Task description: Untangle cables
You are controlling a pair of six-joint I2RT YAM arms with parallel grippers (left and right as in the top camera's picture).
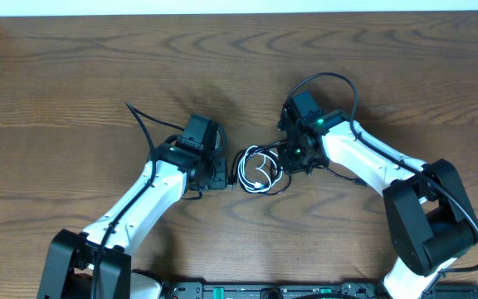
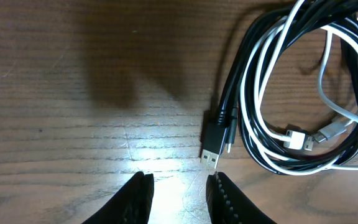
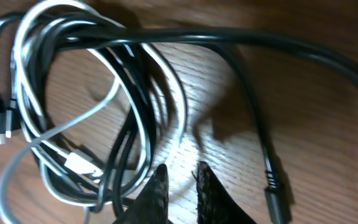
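Cables [image 2: 244, 93] lie tangled on your bench [image 1: 73, 75] between the left gripper [image 2: 180, 179], spread empty, and the right gripper [image 3: 181, 168], narrowly parted, pinching nothing.

**Tangled coil lies left of the right gripper**

The right gripper [image 3: 182, 183] sits at the bottom middle of the view. Its 2 fingers stand a narrow slit apart, with lit wood showing between them and nothing clamped. Up and to the left of the gripper lies a coil in which the black cable [image 3: 132, 134] and the white cable [image 3: 180, 121] loop through each other. A white plug [image 3: 79, 163] rests inside the coil, left of the gripper. Small plug ends [image 3: 0, 124] sit furthest left of it. To the right of the gripper, a thicker black cord [image 3: 244, 87] runs down across the wooden table [image 3: 328, 155] to a ribbed collar, slightly blurred.
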